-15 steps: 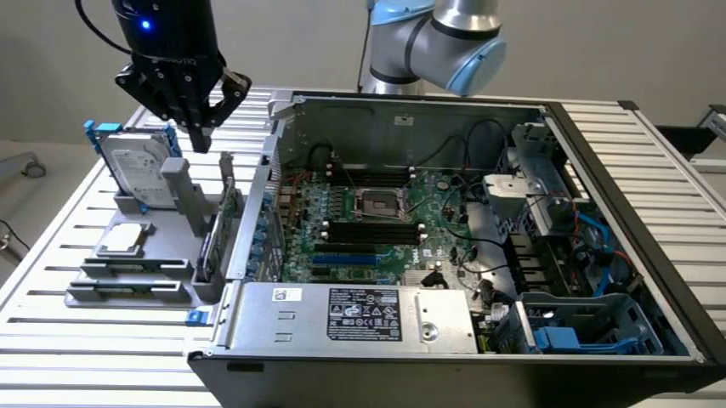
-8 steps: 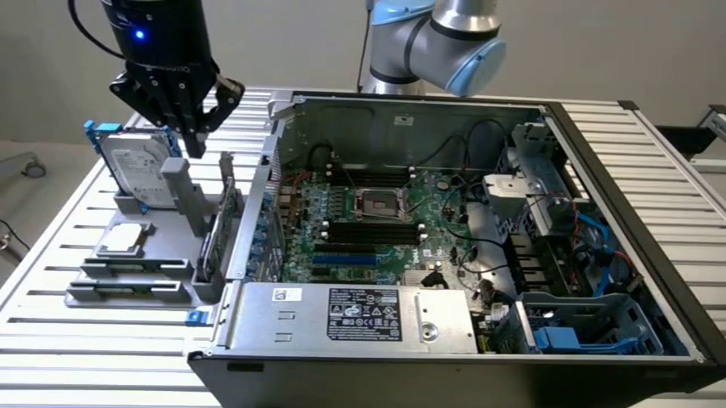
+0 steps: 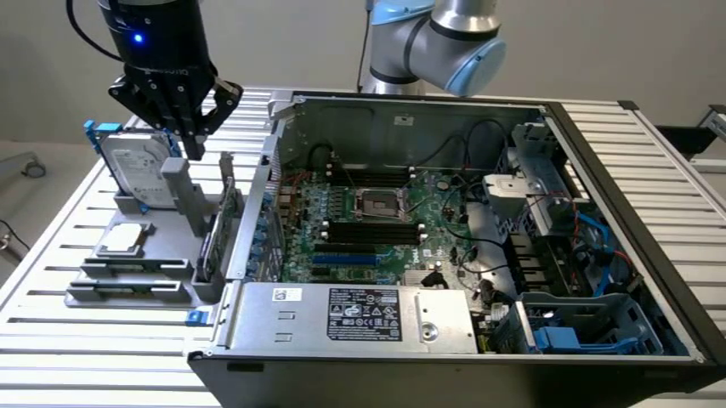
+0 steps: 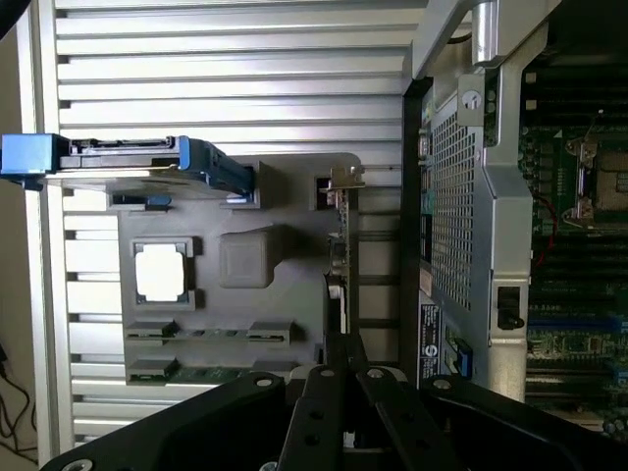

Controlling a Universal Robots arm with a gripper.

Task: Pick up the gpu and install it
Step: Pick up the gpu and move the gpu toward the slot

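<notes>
The gpu (image 3: 218,231) stands on edge in the grey holder (image 3: 127,293), right beside the open computer case (image 3: 590,170). In the wrist view the gpu (image 4: 340,257) shows edge-on as a thin dark strip with its metal bracket at the far end. My gripper (image 3: 189,143) hangs above the holder, in line with the gpu and to the right of the upright hard drive, clear of both. The black fingers (image 4: 324,397) are shut with nothing between them, and their tips line up with the card's near end.
A silver hard drive (image 3: 142,174) with a blue-edged frame stands in the holder, and a square CPU chip (image 3: 125,239) lies beside it. The motherboard (image 3: 375,212) with blue slots lies inside the case. A slatted metal table (image 3: 68,357) carries everything.
</notes>
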